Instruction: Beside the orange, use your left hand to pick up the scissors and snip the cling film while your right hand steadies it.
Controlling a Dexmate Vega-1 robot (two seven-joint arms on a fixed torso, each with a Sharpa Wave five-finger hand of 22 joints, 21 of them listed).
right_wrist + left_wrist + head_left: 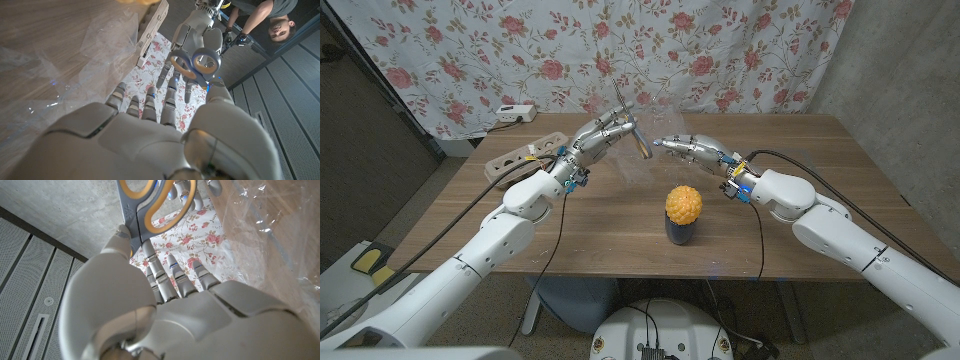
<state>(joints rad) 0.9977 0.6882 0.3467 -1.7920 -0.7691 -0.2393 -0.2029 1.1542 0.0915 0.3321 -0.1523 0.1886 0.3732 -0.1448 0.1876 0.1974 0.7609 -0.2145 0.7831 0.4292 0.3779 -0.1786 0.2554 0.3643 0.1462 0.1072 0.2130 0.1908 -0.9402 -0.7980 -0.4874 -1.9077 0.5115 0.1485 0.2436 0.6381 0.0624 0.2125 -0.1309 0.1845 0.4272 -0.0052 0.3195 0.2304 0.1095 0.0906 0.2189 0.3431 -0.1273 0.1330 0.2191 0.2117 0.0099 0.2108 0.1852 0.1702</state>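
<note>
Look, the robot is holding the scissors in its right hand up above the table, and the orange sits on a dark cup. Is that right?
Not quite. The scissors are in the left hand, not the right; the left wrist view shows their orange-lined handles in that hand's fingers. The right hand is empty. The rest holds: the hands are raised above the table, and the orange sits on a dark cup.

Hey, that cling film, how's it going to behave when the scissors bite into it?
The cling film looks thin and crinkled, so probably floppy and very light. It may fold away from the scissors unless the right hand keeps it taut.
</note>
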